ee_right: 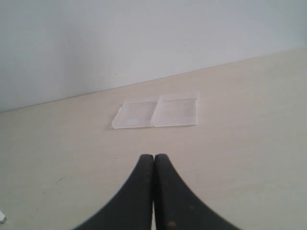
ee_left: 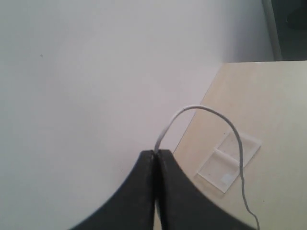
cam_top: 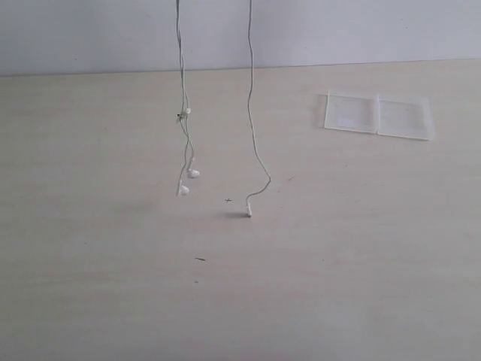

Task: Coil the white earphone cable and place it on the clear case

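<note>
The white earphone cable [cam_top: 251,113] hangs from above the exterior view in two runs. The left run ends in two earbuds [cam_top: 193,173] just over the table. The right run's plug [cam_top: 249,213] touches the tabletop. My left gripper [ee_left: 156,152] is shut on the cable [ee_left: 201,109], which arcs out from its tips and drops past the clear case [ee_left: 229,160]. The clear case [cam_top: 378,115] lies flat and open at the far right of the table. My right gripper [ee_right: 154,156] is shut with nothing showing between its tips, facing the case [ee_right: 157,113]. Neither gripper shows in the exterior view.
The pale wooden table [cam_top: 113,286] meets a white wall [cam_top: 376,30] at the back. A few small dark specks [cam_top: 200,259] lie on the tabletop. A small white bit [ee_right: 2,218] shows at the edge of the right wrist view.
</note>
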